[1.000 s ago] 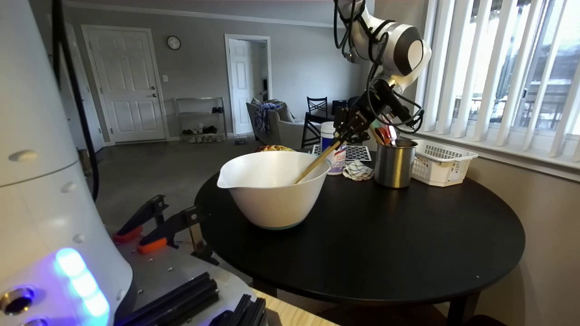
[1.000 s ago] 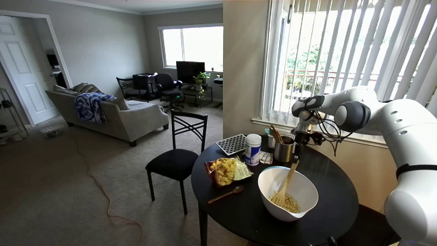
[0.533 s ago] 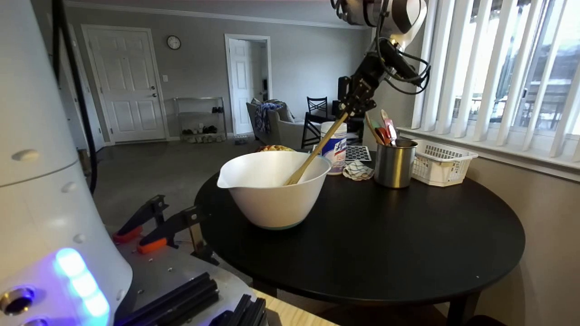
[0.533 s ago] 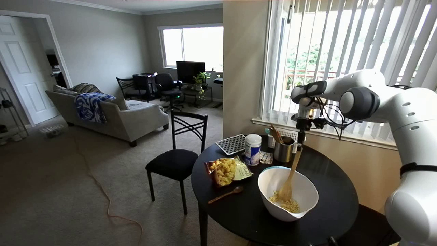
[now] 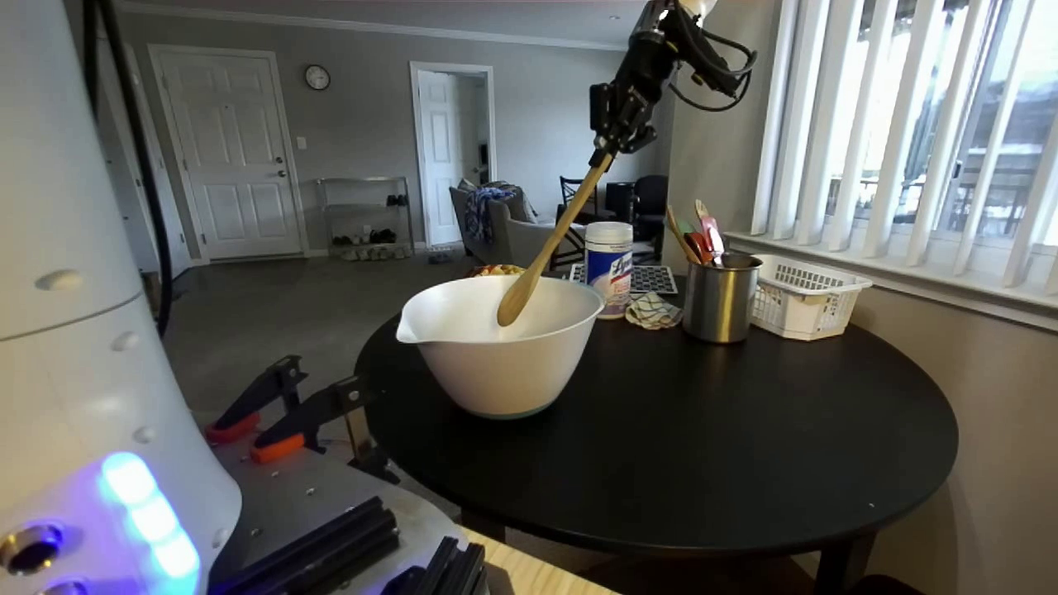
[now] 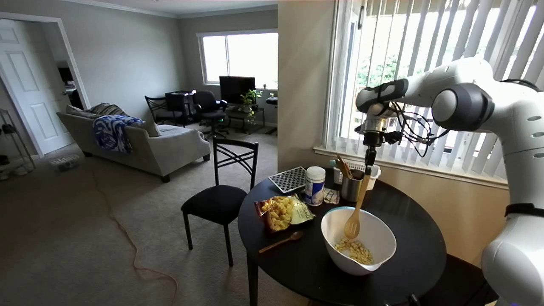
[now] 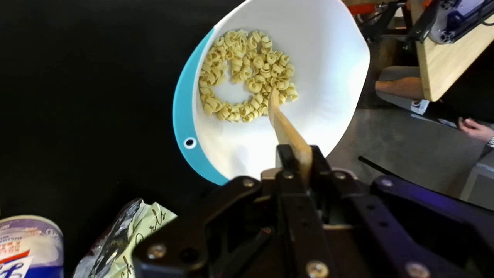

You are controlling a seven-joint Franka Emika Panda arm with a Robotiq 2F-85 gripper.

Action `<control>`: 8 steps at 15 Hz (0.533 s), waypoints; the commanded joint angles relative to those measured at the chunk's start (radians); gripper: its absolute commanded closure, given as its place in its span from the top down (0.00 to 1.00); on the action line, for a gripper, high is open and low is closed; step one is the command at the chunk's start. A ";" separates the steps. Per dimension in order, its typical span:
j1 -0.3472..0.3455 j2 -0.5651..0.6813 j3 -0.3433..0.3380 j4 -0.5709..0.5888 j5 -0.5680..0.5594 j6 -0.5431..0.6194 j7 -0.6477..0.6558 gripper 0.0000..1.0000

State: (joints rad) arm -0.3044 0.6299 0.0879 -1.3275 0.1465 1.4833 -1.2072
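My gripper [image 5: 603, 157] is shut on the handle end of a wooden slotted spatula [image 5: 558, 235]. The wrist view shows both black fingertips pressed on the spatula handle [image 7: 293, 137]. The spatula hangs tilted, with its head inside the large white bowl [image 5: 504, 380]. In an exterior view the spatula head [image 6: 352, 227] stands above the curly pasta [image 6: 359, 253] on the bowl's floor and looks apart from it. In the wrist view the bowl has a teal rim [image 7: 187, 123], and the pasta [image 7: 270, 69] lies in an uneven ring.
On the round black table [image 5: 744, 454] stand a wipes canister [image 6: 315, 187], an open snack bag [image 6: 280, 212], a wooden spoon [image 6: 280, 243], a metal utensil pot [image 5: 723, 302], a white basket [image 5: 806, 293], a cloth [image 5: 653, 312] and a perforated tray [image 6: 288, 179]. A person's hand [image 7: 478, 129] shows in the wrist view.
My gripper has risen with the spatula still held. The spatula head has lifted from the pasta to higher inside the bowl. The bowl has stayed in place.
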 commanded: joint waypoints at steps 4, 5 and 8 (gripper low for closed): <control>0.059 -0.180 -0.044 -0.313 -0.007 0.336 -0.035 0.07; 0.063 -0.193 -0.049 -0.345 -0.007 0.373 -0.030 0.07; 0.071 -0.224 -0.063 -0.423 -0.011 0.454 -0.018 0.08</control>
State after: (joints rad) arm -0.2513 0.4857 0.0486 -1.6250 0.1465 1.8496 -1.2225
